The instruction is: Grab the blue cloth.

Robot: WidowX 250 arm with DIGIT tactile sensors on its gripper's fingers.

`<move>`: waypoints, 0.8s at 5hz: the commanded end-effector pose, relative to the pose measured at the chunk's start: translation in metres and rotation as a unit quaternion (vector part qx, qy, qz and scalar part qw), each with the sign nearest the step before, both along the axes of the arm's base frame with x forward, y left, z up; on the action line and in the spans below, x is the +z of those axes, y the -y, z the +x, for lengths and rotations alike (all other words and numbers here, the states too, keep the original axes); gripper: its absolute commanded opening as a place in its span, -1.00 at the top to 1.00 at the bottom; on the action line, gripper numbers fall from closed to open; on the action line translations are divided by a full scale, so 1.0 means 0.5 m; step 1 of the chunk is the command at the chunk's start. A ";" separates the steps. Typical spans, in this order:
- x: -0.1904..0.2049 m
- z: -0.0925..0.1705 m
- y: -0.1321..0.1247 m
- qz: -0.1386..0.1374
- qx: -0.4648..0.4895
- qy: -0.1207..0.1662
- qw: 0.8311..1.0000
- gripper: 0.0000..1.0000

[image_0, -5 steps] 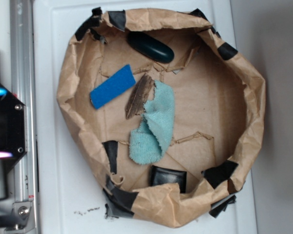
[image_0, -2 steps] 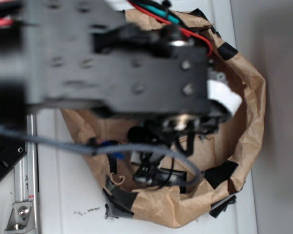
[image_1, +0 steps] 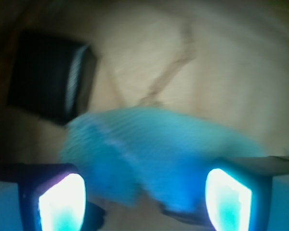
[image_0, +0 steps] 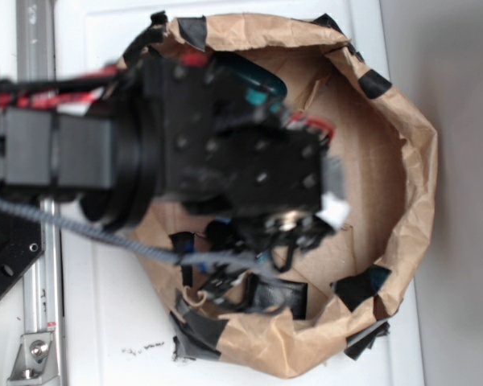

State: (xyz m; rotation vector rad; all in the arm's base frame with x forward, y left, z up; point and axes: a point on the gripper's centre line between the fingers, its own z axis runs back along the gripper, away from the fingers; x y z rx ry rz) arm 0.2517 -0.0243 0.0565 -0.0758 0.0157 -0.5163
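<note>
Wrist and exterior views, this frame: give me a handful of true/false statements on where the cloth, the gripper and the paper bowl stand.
1. In the wrist view the blue cloth lies between the two lit fingertips. True.
2. The gripper is shut tight on the cloth. False: the jaws stand wide apart, with the cloth in the gap.
3. The exterior view shows the cloth plainly. False: the arm covers it there.
4. The brown paper bowl has black tape patches on its rim. True.
5. A dark rectangular patch lies beyond the cloth in the wrist view. True.
6. The arm is outside the bowl. False: it reaches in over the bowl's floor.
</note>
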 end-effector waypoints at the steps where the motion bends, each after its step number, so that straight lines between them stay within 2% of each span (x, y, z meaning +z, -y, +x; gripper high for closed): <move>1: -0.061 -0.003 0.031 0.007 -0.020 0.015 1.000 1.00; 3: -0.026 0.039 0.001 0.028 0.021 0.043 0.998 1.00; 4: 0.007 0.068 -0.029 0.050 0.058 0.063 0.995 1.00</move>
